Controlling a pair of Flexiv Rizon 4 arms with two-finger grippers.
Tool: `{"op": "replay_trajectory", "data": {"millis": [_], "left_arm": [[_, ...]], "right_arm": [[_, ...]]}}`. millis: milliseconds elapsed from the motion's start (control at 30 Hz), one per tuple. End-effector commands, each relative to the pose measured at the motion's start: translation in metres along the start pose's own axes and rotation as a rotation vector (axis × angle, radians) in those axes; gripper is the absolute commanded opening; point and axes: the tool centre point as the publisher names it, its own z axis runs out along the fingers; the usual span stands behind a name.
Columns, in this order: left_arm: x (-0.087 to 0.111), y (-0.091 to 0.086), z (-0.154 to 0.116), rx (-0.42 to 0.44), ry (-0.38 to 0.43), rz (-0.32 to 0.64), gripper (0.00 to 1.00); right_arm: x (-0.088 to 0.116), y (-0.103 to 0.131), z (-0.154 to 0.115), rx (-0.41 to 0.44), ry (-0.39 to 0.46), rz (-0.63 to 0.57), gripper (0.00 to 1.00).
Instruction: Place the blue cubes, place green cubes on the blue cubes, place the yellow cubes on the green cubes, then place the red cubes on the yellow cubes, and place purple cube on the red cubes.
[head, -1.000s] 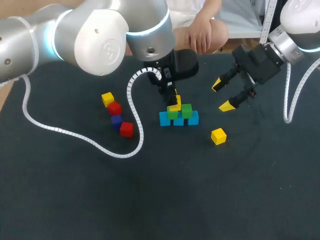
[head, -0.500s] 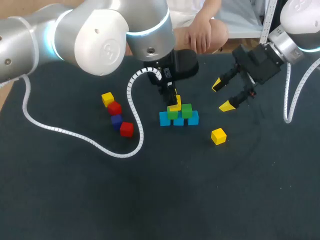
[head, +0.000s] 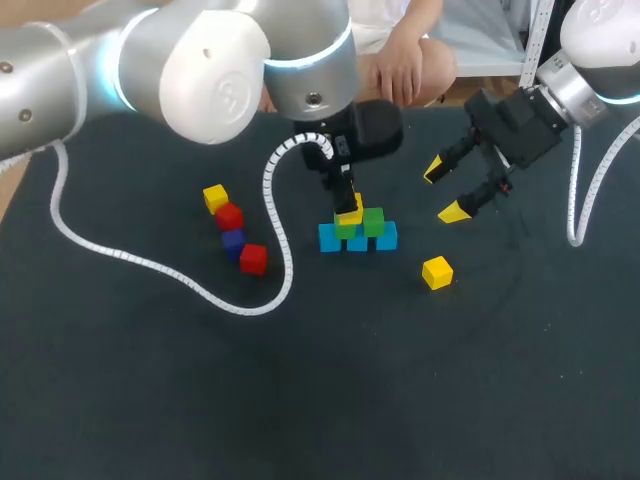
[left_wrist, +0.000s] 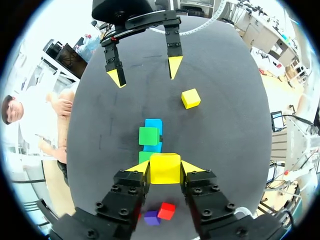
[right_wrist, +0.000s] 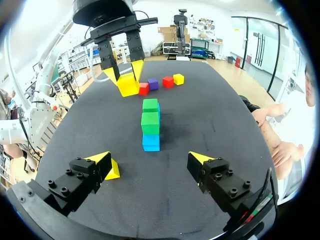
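Two green cubes (head: 373, 221) are shown resting on a row of three blue cubes (head: 386, 237) near the middle of the counter (head: 400, 400), the row's long axis running roughly parallel to the far edge. The left gripper (head: 348, 206) is clenched on the held yellow cube (left_wrist: 165, 169), both yellow tips pressed against opposite faces. The cube is carried just above the green tier, apart from it.

In the left wrist view, which looks down along the fingers, the held cube hides most of the green cube at the row's left-edge end. Only a sliver of green is seen beside one fingertip, while the other green cube lies fully exposed ahead of the gripper. The target is therefore judged to lie below and somewhat to one side of the held cube. A short vertical descent, after a sideways correction, appears to be all that the placement calls for.

The right gripper (head: 446, 191) is held released, fingers spread wide, toward the far right corner and well apart from the stack. The loose yellow cube (head: 436, 272) lies nearer to this gripper, on the right-edge side of the row. Two red cubes (head: 253, 258), the purple cube (head: 233, 241) and a further yellow cube (head: 215, 197) are grouped toward the left edge, on the left arm's side.
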Motion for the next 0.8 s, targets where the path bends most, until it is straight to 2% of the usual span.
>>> {"op": "replay_trajectory", "data": {"millis": [33,367,800], "left_arm": [[-0.006,0.007,0.001,0.005,0.01,-0.003,0.0],[-0.02,0.006,0.013,0.001,0.013,-0.028,0.0],[-0.022,0.006,0.019,-0.003,0.014,-0.045,0.0]], "right_arm": [[0.0,0.001,0.0,0.003,0.0,0.0,1.0],[0.0,0.001,0.0,0.003,0.0,0.0,1.0],[0.0,0.001,0.0,0.003,0.0,0.0,1.0]]}}
